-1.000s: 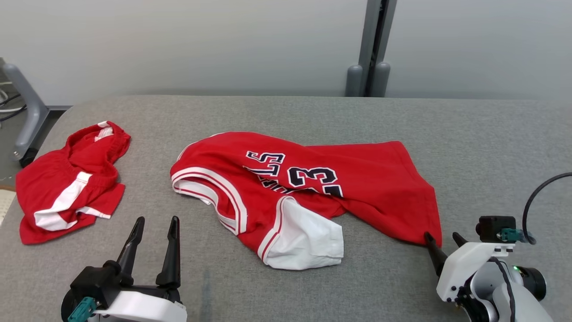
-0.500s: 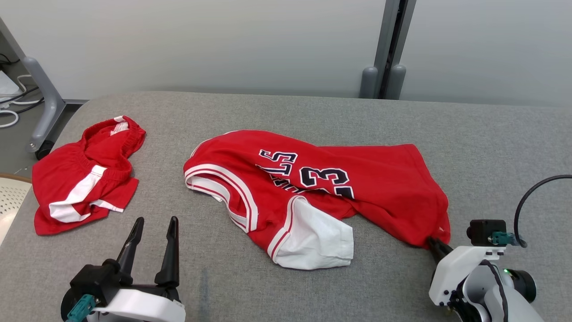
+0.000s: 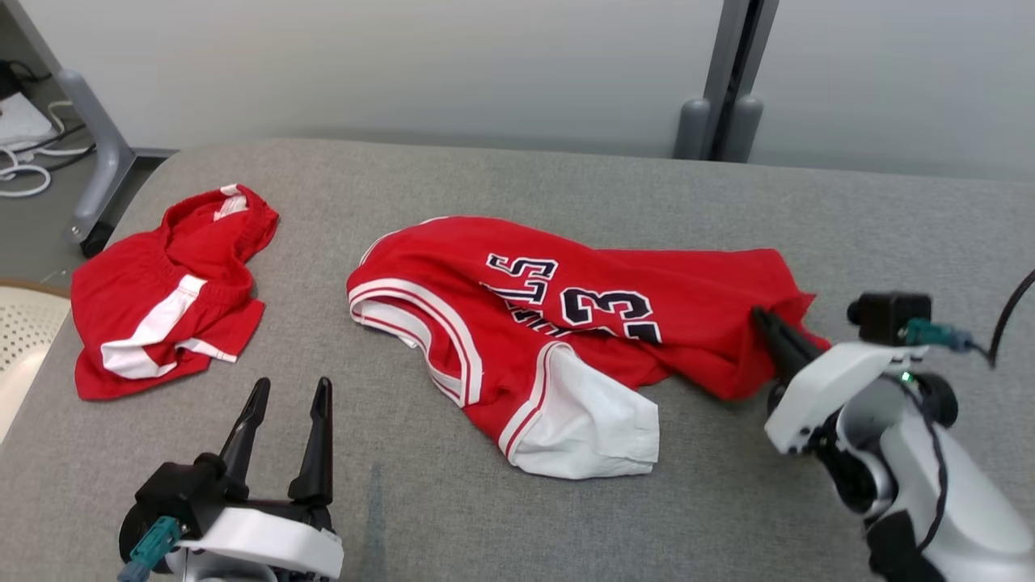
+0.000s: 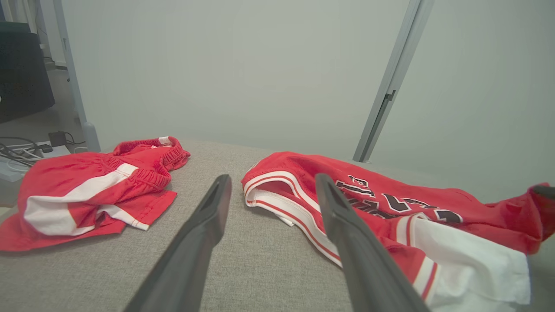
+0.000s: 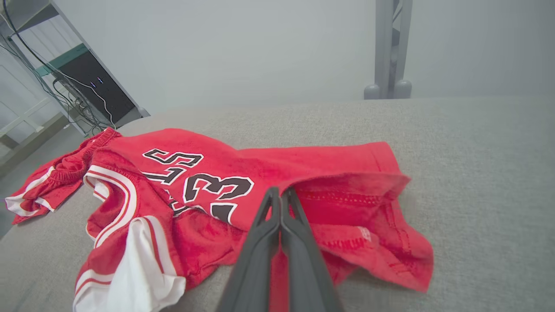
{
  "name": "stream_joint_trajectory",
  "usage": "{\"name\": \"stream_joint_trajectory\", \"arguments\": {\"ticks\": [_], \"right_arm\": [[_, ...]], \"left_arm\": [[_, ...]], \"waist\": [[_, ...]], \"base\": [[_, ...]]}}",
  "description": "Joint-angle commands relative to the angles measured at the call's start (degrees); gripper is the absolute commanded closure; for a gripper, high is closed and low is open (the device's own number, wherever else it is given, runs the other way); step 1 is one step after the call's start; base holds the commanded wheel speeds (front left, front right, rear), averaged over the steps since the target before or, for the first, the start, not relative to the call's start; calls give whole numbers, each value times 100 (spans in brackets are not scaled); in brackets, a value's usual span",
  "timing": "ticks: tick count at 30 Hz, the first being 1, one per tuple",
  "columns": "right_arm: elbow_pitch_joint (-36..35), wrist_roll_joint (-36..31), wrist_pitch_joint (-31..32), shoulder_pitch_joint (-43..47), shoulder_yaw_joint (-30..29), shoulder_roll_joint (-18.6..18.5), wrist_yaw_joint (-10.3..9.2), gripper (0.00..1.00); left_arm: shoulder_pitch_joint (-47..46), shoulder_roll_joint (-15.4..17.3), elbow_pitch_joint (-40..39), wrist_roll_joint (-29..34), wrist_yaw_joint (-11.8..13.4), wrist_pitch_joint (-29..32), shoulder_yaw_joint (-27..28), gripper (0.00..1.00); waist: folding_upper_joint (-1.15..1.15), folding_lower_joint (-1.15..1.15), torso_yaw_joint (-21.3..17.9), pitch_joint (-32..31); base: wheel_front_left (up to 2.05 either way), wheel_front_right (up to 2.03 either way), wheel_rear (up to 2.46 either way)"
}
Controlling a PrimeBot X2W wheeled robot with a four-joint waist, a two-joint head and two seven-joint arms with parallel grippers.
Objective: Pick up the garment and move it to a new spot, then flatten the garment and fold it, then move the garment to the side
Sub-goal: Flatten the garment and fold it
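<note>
The garment, a red jersey [image 3: 566, 323] with white trim and a dark "23", lies crumpled mid-table on the grey padded table [image 3: 566, 178]. My right gripper [image 3: 762, 318] is shut on the jersey's right hem, which is raised off the table. In the right wrist view the closed fingers [image 5: 279, 195] pinch red cloth, and the jersey [image 5: 208, 173] bunches around them. My left gripper [image 3: 291, 388] stands open at the lower left, apart from the cloth. From the left wrist, the gripper [image 4: 273, 180] points between the jersey [image 4: 390, 203] and the shorts.
Red shorts [image 3: 162, 291] with white stripes lie crumpled at the table's left end, shorts [image 4: 86, 190] close to the left fingers. A pale perforated basket [image 3: 20, 331] sits beyond the left edge. A grey post [image 3: 728, 105] rises behind the table.
The right gripper closed on the jersey's hem corner and drew it up and away from the table's near edge. The left gripper stayed open in place. The head camera shifted.
</note>
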Motion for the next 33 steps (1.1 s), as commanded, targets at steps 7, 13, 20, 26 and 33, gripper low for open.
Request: {"name": "stream_joint_trajectory", "arguments": {"ticks": [7,13,20,26,33], "right_arm": [[248,404,258,-1023,10,-567,13,100],[923,586,358,-1817,-154,-1106,13,100],[1580,815,354,-2552,-151,-1373,13,100],[2344,713,416,-3035,-26,-1500,13,100],[3066,698,336,-3188,28,-1462,13,14]], "left_arm": [[-323,15,-21,-39,-23,-5,-143,0],[-541,8,-42,-144,-25,-5,-381,0],[-752,4,-41,-230,-26,-5,-536,0],[-883,10,-21,-298,-26,-5,-643,0],[-877,8,48,-331,-27,-5,-625,0]], "waist": [[0,0,380,561],[0,0,744,1021],[0,0,970,1378],[0,0,1113,1563],[0,0,1069,1448]], "base": [[0,0,0],[0,0,0],[0,0,0],[0,0,0],[0,0,0]]}}
